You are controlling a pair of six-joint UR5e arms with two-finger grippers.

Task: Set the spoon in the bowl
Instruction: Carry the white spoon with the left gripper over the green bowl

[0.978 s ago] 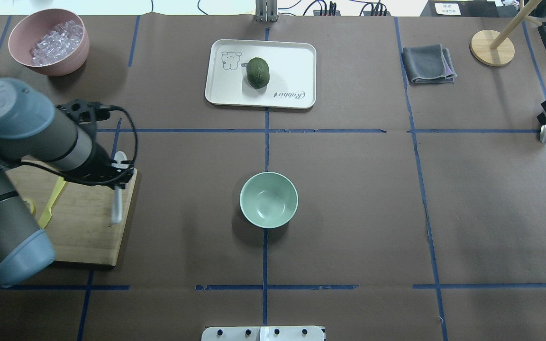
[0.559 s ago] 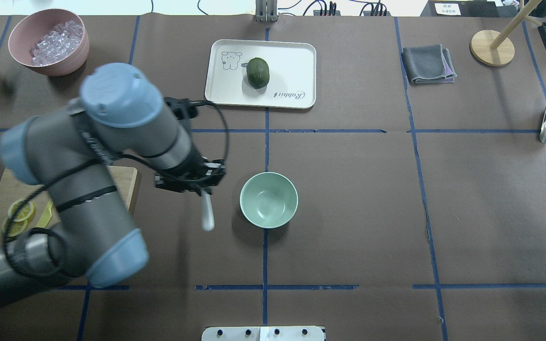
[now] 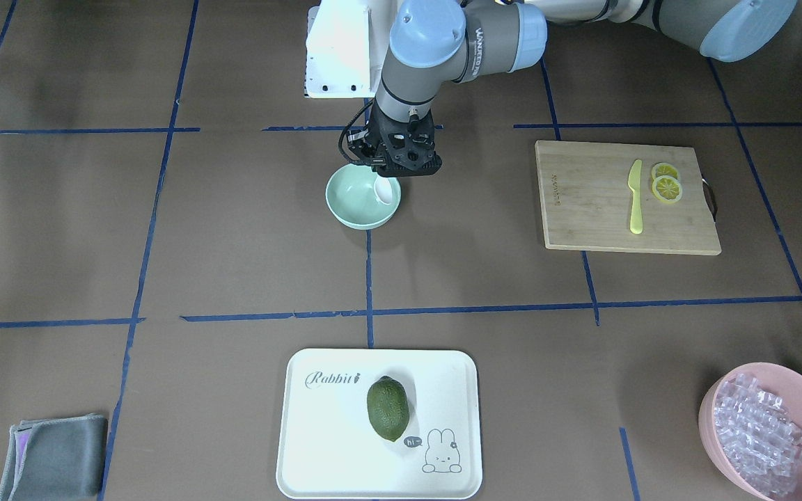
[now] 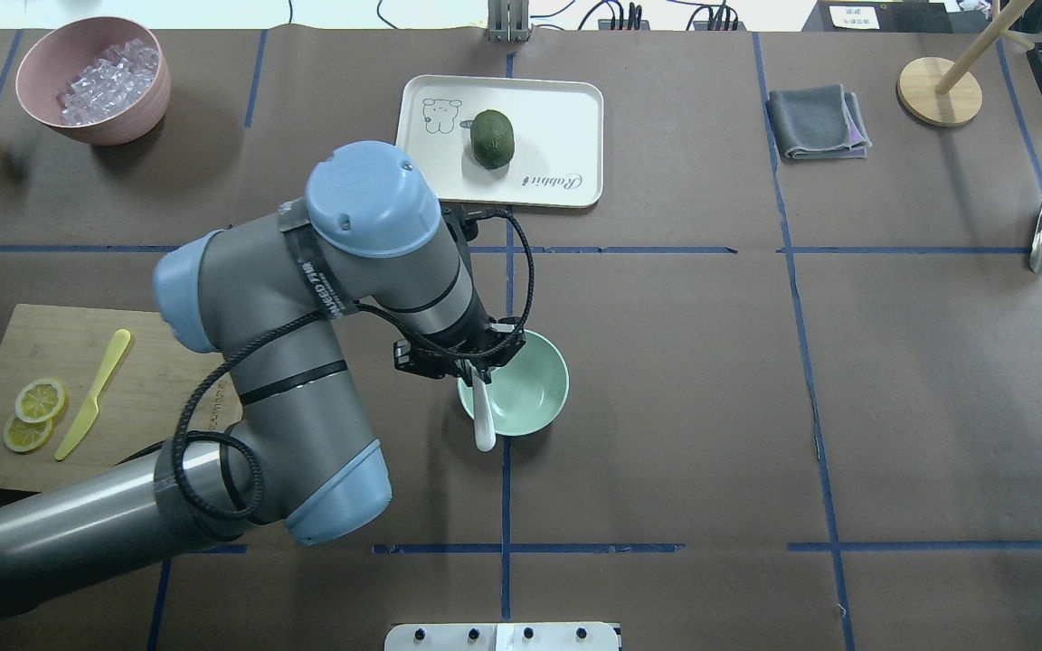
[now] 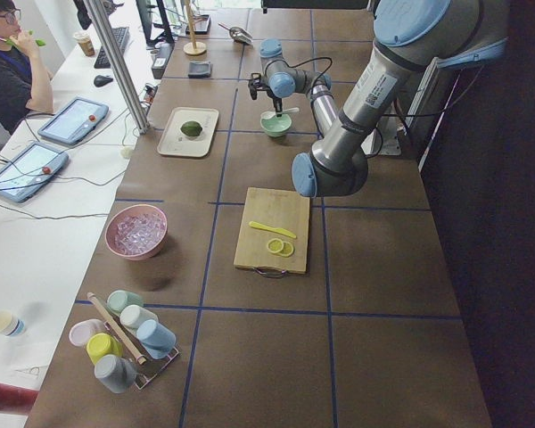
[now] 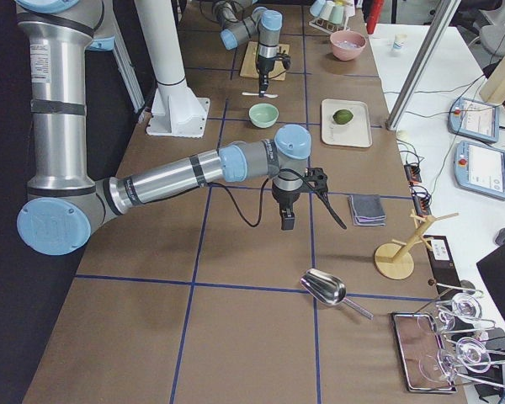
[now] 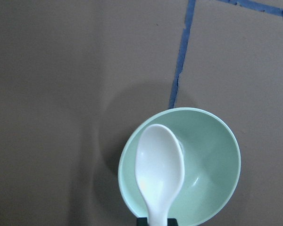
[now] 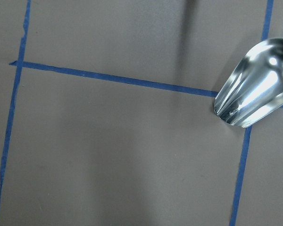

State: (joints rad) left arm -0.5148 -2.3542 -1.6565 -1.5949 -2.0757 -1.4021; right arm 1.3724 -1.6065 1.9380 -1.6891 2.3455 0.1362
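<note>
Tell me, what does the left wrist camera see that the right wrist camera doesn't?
Only the left wrist view shows the white spoon, its scoop hanging over the green bowl. Only the right wrist view shows a shiny metal scoop lying at the picture's right edge. Both show the same brown table crossed by blue tape lines.

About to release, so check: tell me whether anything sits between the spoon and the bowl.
Nothing visible does. The left claw holds the spoon with its scoop over the bowl, and the bowl's inside shows nothing in it.
</note>
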